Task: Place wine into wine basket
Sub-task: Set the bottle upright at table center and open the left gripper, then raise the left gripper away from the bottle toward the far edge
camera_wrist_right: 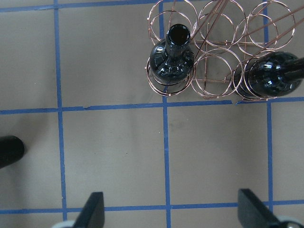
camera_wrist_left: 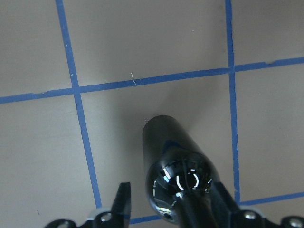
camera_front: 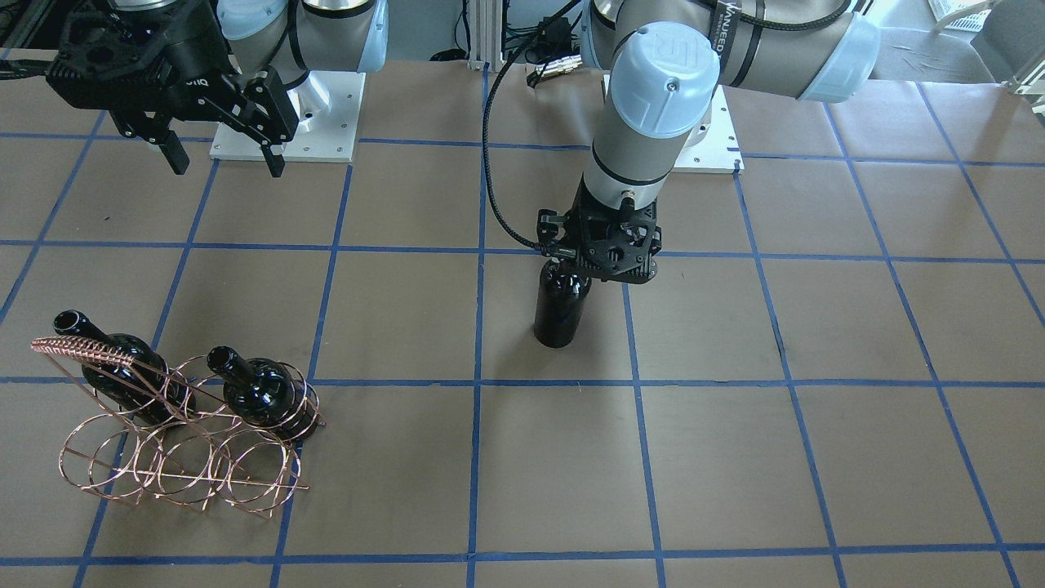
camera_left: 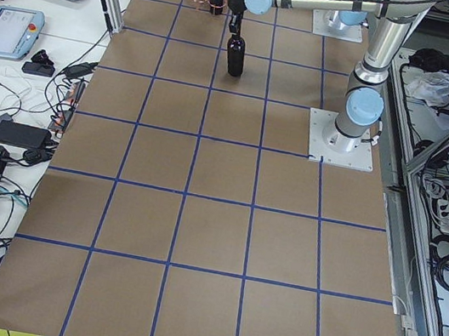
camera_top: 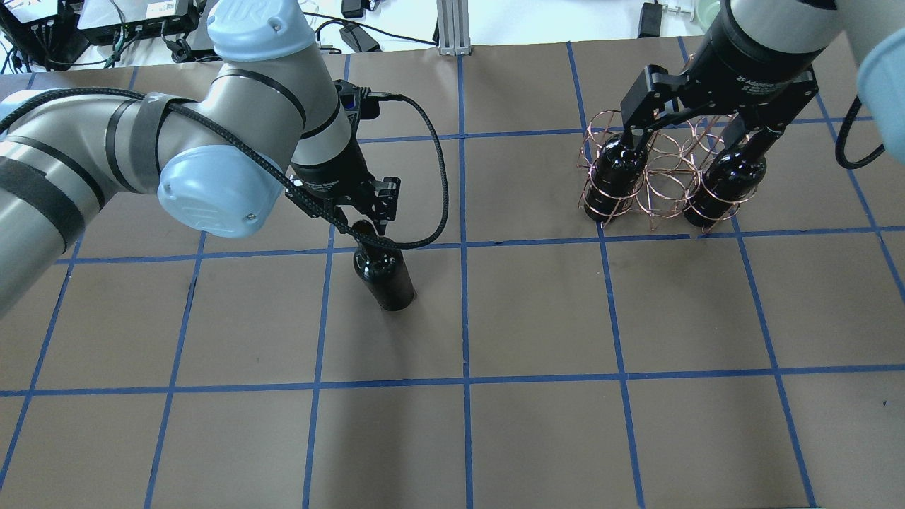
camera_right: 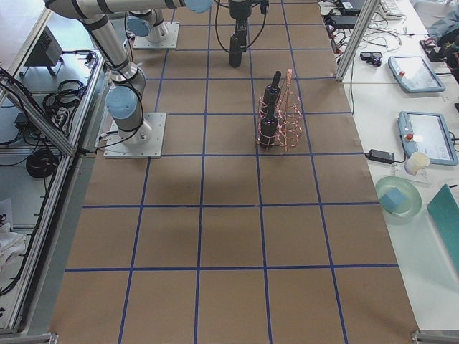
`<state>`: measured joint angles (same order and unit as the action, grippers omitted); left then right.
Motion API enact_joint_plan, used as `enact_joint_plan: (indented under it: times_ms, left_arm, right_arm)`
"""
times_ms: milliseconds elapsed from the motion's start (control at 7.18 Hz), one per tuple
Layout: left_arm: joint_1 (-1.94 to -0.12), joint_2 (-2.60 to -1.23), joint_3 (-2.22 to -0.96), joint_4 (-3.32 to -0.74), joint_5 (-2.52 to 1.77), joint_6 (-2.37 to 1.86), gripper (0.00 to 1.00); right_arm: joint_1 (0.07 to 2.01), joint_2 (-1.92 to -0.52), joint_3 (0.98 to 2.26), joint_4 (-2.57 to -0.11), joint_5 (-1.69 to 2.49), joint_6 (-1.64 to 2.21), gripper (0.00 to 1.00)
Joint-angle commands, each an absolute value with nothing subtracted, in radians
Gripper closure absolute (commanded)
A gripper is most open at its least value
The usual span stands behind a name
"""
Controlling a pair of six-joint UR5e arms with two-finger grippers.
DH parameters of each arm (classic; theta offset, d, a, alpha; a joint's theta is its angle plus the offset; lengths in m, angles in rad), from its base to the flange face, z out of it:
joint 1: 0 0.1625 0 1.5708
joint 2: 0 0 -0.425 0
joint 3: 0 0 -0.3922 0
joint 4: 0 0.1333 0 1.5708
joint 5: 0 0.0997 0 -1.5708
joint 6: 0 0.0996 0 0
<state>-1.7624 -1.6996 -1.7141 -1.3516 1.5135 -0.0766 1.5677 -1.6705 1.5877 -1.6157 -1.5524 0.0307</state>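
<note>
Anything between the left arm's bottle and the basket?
Nothing visible on the table between the wine and the wine basket. Two other bottles fill its end rings; the middle is free. The right gripper hangs open on its robot side.

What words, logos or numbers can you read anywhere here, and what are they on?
"UR": embossed on the left arm's blue joint cap.
"otiq": white letters on the right gripper, start cut off.
Strap on the left arm: print only partly readable.
Wine: no label.
</note>
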Motion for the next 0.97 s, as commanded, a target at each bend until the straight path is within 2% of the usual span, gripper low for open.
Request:
enact_joint_plan:
  times_ms: [0, 139, 418, 835]
  left_arm:
    - [-1.763, -1.69, -1.698, -1.41, 1.514, -0.08, 0.0]
    - [-1.755, -1.684, -1.663, -1.448, 1.519, -0.071, 0.0]
    - [-1.723, -1.684, -1.512, -1.535, 1.513, -0.077, 0.0]
    - [-1.552, -1.66, -1.473, -1.532, 1.514, -0.066, 0.0]
  right_arm:
    - [1.568, -1.671, 1.588, -1.615, -1.552, 0.031, 0.0]
    - [1.568, -1.671, 1.588, -1.615, -1.552, 0.031, 0.0]
    - [1.568, -1.671, 1.588, -1.617, -1.552, 0.031, 0.0]
    - [1.568, -1.671, 1.588, -1.615, -1.552, 0.031, 0.0]
